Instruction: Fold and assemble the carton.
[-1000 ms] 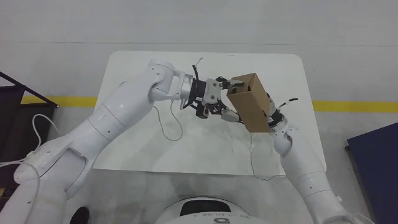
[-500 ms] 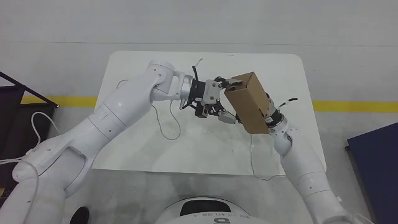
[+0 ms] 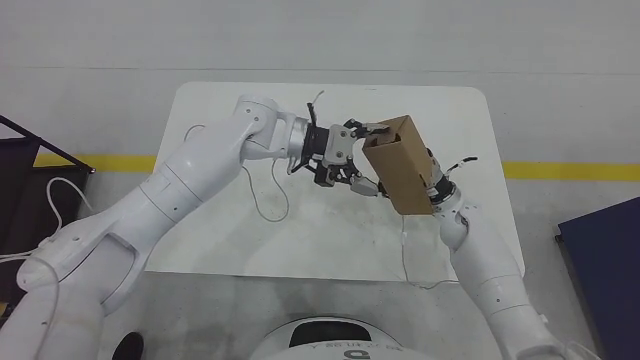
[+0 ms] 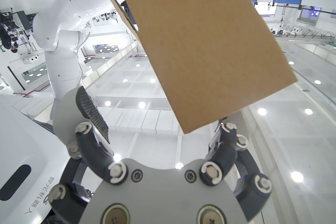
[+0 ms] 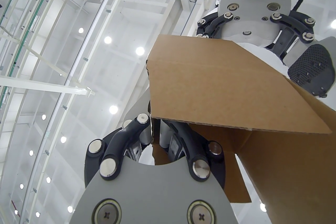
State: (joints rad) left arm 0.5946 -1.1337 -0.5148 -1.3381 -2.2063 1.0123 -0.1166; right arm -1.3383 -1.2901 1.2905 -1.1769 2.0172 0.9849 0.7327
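Observation:
A brown carton (image 3: 405,165) is held above the white table (image 3: 230,220), standing up as an open tube. In the right wrist view, my right gripper (image 5: 155,128) is shut on a lower wall of the carton (image 5: 210,93). In the top view the carton covers most of that gripper (image 3: 437,190). My left gripper (image 3: 363,158) is at the carton's left side, near its open end. The left wrist view shows it (image 4: 155,114) open, with a ribbed pad (image 4: 92,114) to one side and a corner of the carton (image 4: 210,46) just ahead of the fingers.
A thin white cable (image 3: 268,200) hangs in loops from the left arm over the table, and another (image 3: 405,250) hangs by the right arm. A yellow floor line (image 3: 570,170) runs under the table. A dark blue object (image 3: 605,260) stands at the right.
The carton has shifted slightly in the right gripper's hold. The left gripper has stayed open against the carton's left side, barely moving.

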